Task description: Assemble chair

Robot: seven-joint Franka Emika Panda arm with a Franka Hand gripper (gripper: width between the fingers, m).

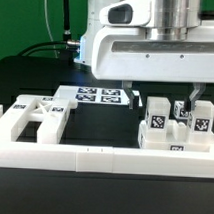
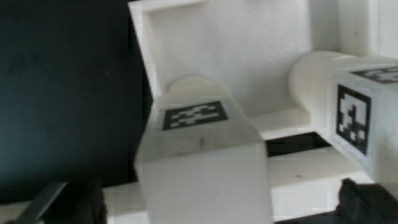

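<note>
My gripper [image 1: 165, 100] hangs open over the chair parts at the exterior view's right. Its dark fingertips [image 1: 136, 102] stand either side of one upright white tagged post [image 1: 154, 129]. In the wrist view an upright white post with a square tag [image 2: 196, 118] stands between the fingers of the gripper [image 2: 214, 205]. There is a gap on each side and neither finger touches it. A blocky tagged piece [image 2: 361, 108] stands beside the post. A flat white chair part with a cross-shaped cutout [image 1: 40, 115] lies at the exterior view's left.
The marker board [image 1: 101, 95] lies behind the parts, near the middle. A long white border rail [image 1: 93, 160] runs along the front edge of the work area. Dark cables [image 1: 66, 34] hang behind the arm.
</note>
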